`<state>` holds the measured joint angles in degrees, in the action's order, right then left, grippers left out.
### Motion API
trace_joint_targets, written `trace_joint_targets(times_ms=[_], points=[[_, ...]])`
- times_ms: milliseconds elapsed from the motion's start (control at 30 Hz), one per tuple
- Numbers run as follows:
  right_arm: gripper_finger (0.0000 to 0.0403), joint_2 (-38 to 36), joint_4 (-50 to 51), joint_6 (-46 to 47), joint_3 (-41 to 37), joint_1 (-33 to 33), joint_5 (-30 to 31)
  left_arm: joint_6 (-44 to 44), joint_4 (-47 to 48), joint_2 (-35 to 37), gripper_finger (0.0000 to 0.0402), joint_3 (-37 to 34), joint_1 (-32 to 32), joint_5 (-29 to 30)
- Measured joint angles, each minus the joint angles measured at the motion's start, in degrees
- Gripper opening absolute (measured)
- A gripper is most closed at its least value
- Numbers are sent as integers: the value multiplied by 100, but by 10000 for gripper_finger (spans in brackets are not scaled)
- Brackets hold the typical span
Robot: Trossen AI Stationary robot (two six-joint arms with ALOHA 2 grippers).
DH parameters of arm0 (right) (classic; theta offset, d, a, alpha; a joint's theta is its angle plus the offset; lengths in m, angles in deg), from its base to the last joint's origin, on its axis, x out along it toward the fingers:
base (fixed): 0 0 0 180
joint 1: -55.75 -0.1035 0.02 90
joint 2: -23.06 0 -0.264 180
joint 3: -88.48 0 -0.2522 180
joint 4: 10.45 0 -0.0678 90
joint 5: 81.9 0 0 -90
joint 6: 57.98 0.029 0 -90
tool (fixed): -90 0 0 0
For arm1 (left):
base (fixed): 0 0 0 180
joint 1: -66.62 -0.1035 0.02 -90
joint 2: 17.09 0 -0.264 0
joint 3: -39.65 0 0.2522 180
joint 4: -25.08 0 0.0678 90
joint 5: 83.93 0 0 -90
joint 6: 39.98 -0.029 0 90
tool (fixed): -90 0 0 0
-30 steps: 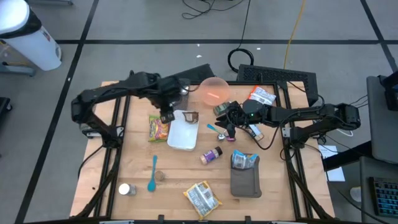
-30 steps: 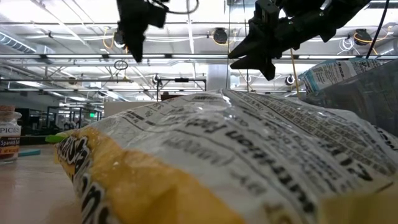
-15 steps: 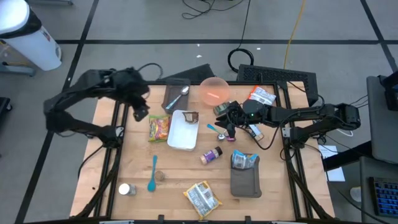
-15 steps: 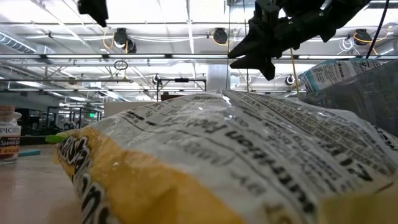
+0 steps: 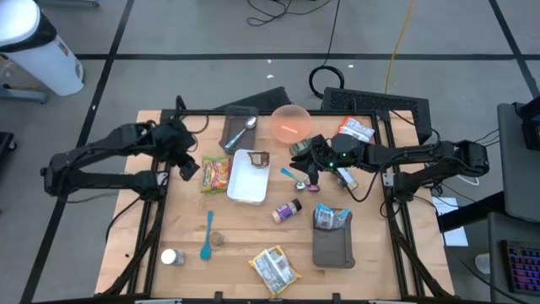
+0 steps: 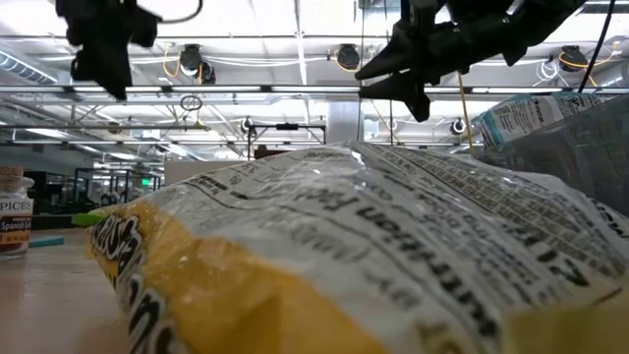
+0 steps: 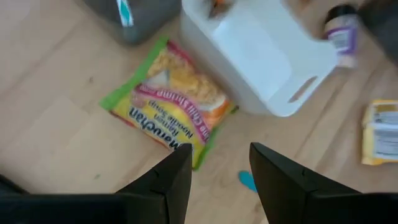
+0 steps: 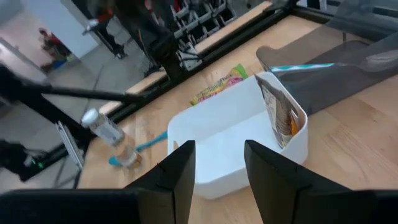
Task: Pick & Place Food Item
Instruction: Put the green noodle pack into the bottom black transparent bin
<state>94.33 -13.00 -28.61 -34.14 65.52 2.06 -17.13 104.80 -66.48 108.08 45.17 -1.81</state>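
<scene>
Nearest the bench's front edge, a yellow snack bag (image 5: 274,267) is lying untouched, while farther back the left end effector (image 5: 183,165), fingers parted and empty, is hovering just beside the ramen noodle packet (image 5: 215,173) next to the white container (image 5: 248,176). Beyond, the right end effector (image 5: 310,172) is waiting open. A slanted descent risks pinching only the wrapper's edge.
</scene>
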Motion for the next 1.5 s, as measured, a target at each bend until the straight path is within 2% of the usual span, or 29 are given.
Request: trace_joint_targets(times_ms=[167,400,633,733,833,1067,1400,1500], points=[[130,0,-223,400,0,79,2,-265,-342,-102,170,-577,-341,71],[130,0,-323,616,0,79,2,-1215,-591,-650,170,-738,-1418,-5],[130,0,-749,805,0,140,-3,-1990,-690,-1699,170,-738,-2555,-805],[130,0,-959,905,0,277,-18,-2258,-799,-2099,170,-738,-2817,-832],[130,0,-1024,931,0,449,-209,-2311,-1039,-2419,170,-738,-2967,-673],[130,0,-1024,1058,0,795,-752,-2378,-1541,-2959,170,-736,-3103,-711],[130,0,-1024,1028,0,941,-776,-2628,-1481,-3568,170,-736,-3100,-727],[130,0,-1022,991,0,941,-778,-2761,-1468,-3704,170,-736,-3100,-902]])
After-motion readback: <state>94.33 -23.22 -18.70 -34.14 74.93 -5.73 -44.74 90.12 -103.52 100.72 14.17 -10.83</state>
